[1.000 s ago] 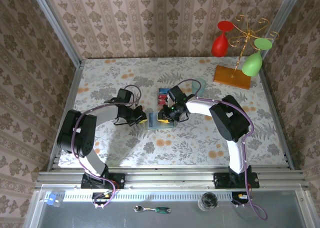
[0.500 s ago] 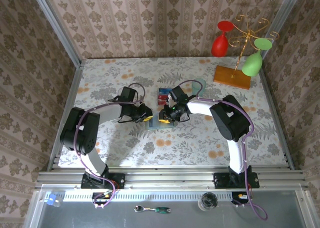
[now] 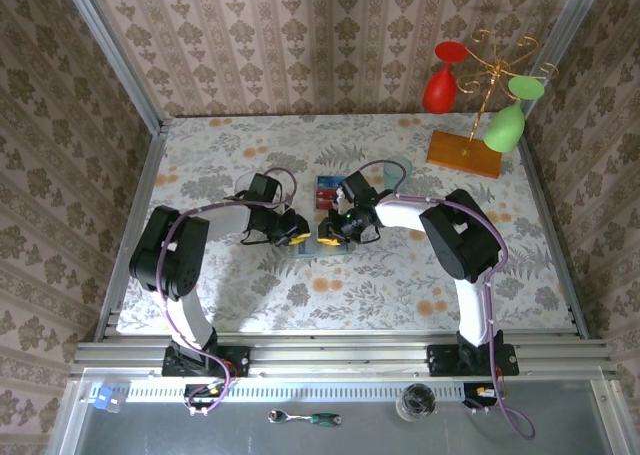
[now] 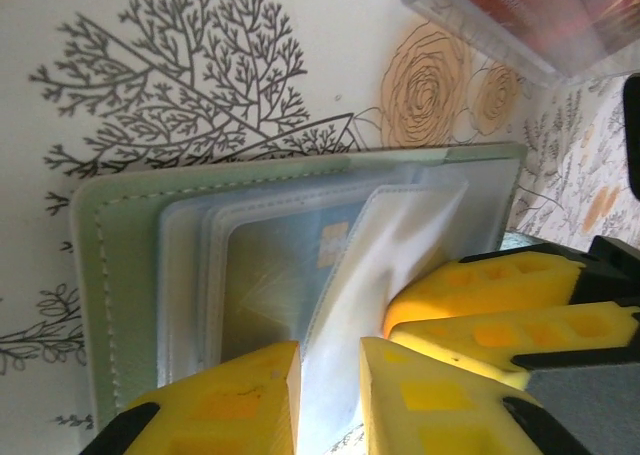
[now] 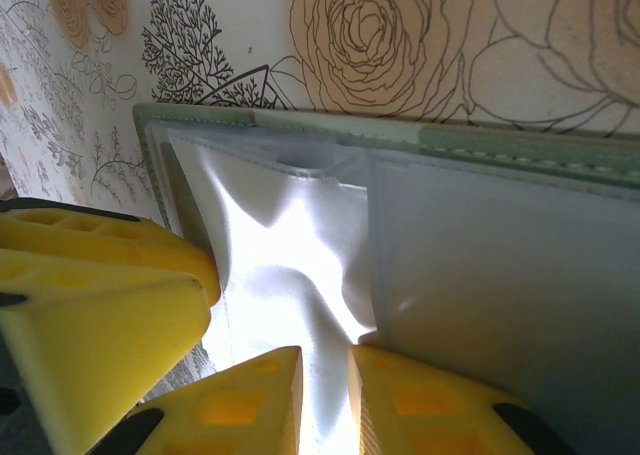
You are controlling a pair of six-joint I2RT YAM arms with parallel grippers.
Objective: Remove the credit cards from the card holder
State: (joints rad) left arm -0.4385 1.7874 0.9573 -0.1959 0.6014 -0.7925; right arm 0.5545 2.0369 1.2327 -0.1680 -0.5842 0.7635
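The open sage-green card holder [image 4: 110, 275] lies flat on the floral table [image 3: 400, 275], mid-table. The left hand [image 4: 330, 395] and the right hand [image 5: 325, 400] each reach to a clear plastic sleeve [image 5: 290, 245] from opposite sides.

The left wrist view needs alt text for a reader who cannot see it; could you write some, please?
An open sage-green card holder lies on the floral tablecloth, a clear plastic sleeve rising between the yellow jaws of the left gripper. The right gripper's yellow jaws reach in from the right, and a clear container sits at top right.
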